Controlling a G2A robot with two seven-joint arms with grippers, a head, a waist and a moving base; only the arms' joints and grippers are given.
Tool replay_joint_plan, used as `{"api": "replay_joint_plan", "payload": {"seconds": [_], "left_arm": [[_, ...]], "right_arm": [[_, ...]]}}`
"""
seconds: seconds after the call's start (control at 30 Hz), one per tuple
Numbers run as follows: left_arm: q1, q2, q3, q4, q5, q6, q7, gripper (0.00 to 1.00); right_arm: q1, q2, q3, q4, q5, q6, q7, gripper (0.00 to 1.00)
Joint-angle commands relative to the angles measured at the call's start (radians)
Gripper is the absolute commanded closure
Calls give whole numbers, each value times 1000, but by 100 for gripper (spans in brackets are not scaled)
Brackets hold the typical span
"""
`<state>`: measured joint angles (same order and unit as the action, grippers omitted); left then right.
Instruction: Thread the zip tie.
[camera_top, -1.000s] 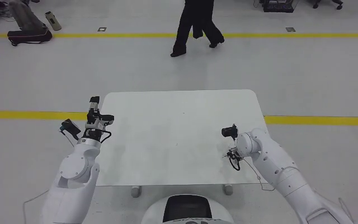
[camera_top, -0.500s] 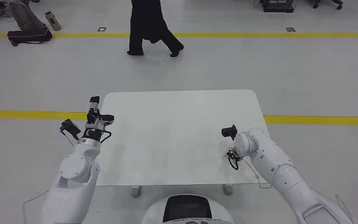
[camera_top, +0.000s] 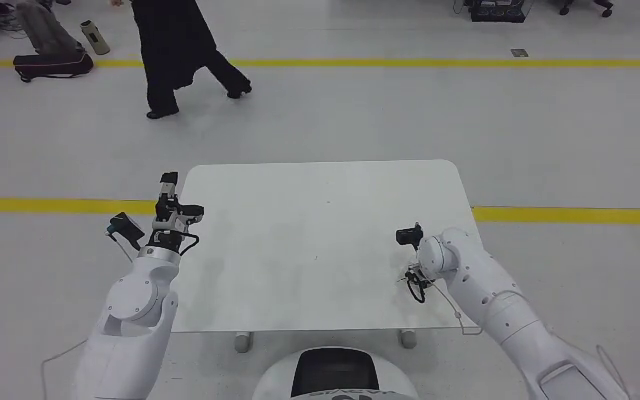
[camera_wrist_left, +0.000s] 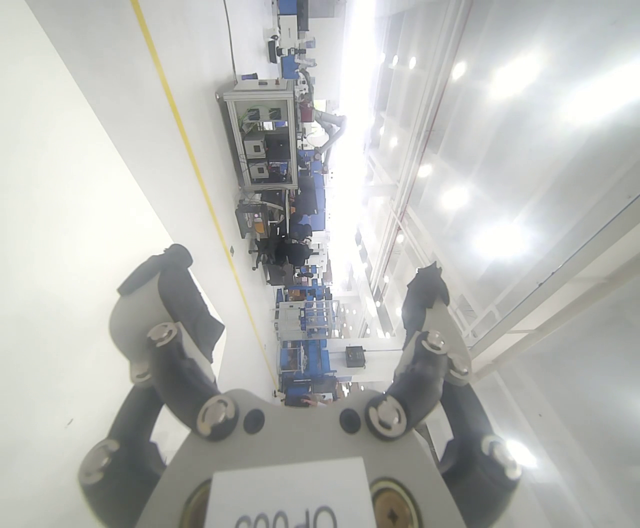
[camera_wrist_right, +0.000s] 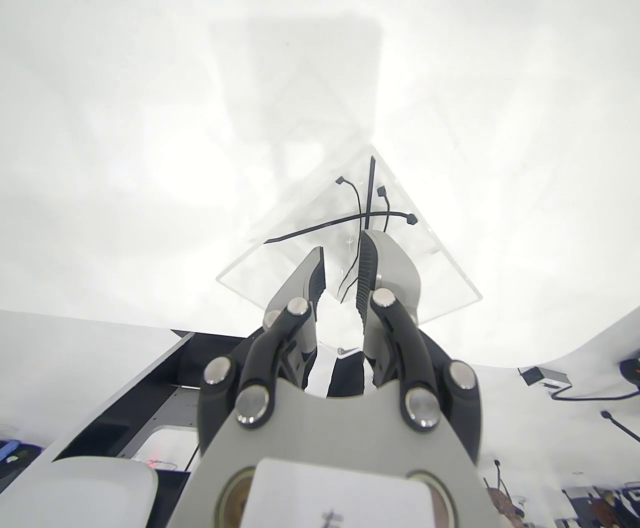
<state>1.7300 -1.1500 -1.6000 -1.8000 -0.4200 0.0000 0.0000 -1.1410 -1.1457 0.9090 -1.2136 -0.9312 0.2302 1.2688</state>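
Thin black plastic zip ties (camera_wrist_right: 345, 223) lie crossed in clear square plastic tray (camera_wrist_right: 450, 280) on white bench (camera_top: 320, 240). Ribbed fingers (camera_wrist_right: 364, 265) of right gripper (camera_wrist_right: 342, 245) slightly apart over them; left gripper (camera_wrist_left: 300, 267) fingers wide apart, empty. Arms barely moved since 1 s ago.

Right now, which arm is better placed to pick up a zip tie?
Right. The right pincer, open, points at the zip ties in the clear tray, close by. The left pincer, also open, points out at the room.
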Motion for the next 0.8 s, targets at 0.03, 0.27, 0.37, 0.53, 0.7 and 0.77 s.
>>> {"api": "replay_joint_plan", "payload": {"seconds": [0.03,0.27,0.37,0.53,0.7,0.77], "left_arm": [[0,0,0,0,0,0,0,0],[0,0,0,0,0,0,0,0],[0,0,0,0,0,0,0,0],[0,0,0,0,0,0,0,0],[0,0,0,0,0,0,0,0],[0,0,0,0,0,0,0,0]], "right_arm": [[5,-3,-4,8,-2,3,0,87],[22,-14,-17,41,-5,23,5,85],[29,-18,-21,52,-3,26,5,84],[39,-26,-31,73,0,30,3,86],[50,-35,-41,100,3,32,0,86],[54,-38,-45,109,4,32,-2,87]]}}
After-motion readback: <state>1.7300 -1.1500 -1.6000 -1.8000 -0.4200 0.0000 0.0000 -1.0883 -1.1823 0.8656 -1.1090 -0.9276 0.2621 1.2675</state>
